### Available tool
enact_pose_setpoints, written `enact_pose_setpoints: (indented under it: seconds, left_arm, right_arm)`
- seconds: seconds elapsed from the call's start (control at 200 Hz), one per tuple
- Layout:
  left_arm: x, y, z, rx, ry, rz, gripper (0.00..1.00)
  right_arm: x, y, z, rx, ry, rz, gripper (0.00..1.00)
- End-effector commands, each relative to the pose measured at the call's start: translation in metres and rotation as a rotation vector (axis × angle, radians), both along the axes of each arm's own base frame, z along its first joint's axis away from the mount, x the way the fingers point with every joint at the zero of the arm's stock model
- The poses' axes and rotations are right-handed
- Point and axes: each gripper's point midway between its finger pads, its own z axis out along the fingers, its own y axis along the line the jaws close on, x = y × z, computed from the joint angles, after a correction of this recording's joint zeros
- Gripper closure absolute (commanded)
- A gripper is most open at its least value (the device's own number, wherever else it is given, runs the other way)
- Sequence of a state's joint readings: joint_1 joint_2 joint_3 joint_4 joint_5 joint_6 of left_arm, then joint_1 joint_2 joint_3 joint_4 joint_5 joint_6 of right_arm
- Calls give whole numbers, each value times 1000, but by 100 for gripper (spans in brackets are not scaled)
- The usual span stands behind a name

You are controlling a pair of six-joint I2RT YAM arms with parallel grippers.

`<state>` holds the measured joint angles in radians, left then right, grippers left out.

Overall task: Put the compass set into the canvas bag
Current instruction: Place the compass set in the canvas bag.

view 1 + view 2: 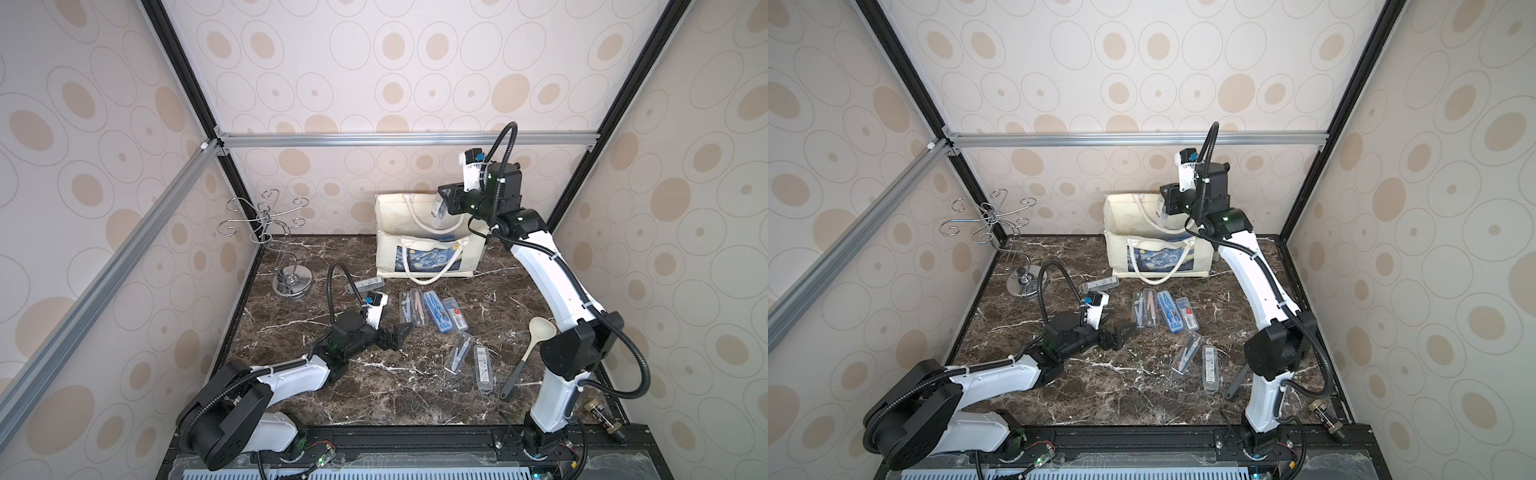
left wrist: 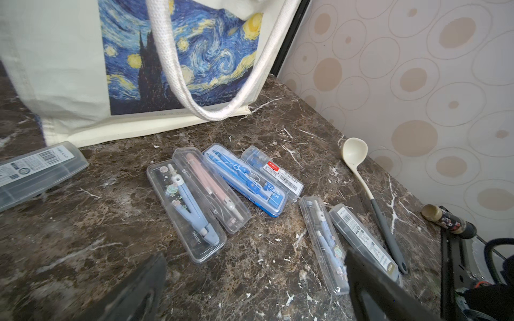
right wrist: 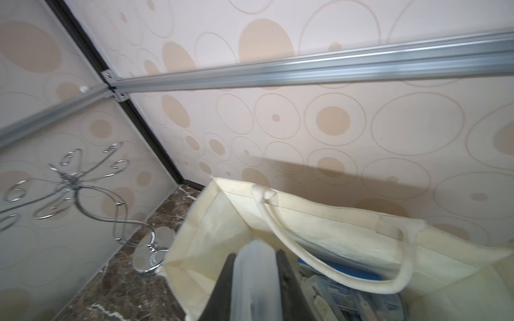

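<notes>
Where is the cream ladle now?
In a top view, the ladle lies on the table's right side, between a clear case and the right arm.

Both top views are taken from high at the near edge, tilted down over the whole marble tabletop [image 1: 374,395] toward the back wall [image 1: 395,62], far off; the left wrist view is held low and close over the compass cases [image 2: 186,205], canvas bag [image 2: 55,69] beyond them; the right wrist view is pointed into the bag's open mouth, super close; the bag is shared by all four.
</notes>
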<state>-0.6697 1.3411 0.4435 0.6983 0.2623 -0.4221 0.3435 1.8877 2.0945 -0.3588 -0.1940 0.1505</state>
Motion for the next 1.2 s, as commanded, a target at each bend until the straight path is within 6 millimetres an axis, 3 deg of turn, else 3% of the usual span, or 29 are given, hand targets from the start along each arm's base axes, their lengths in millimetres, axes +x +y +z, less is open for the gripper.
enact_pose_setpoints:
  seconds: [0.0,0.225,0.425,0.63,0.865,1.065,1.195]
  left_arm:
    - [15,1,6,-11,10,72,0]
    - [36,8,-15,29,92,199,0]
    - [58,7,-44,176,206,303,0]
    - [69,16,-69,288,300,444,0]
    - [87,37,-62,420,256,562,0]
    - [106,63,-55,585,179,553,0]
    - [126,88,-53,655,148,503,0]
  right_arm:
    - [27,-12,-46,-152,57,-79,87]
    - [56,-17,-126,-248,201,-95,87]
    - [62,-24,-154,-275,257,-103,86]
    - [64,-30,-162,-300,269,-116,82]
    - [66,-35,-158,-288,266,-111,71]
    - [63,-33,-143,-260,247,-88,62]
    - [55,-29,-121,-235,211,-52,52]
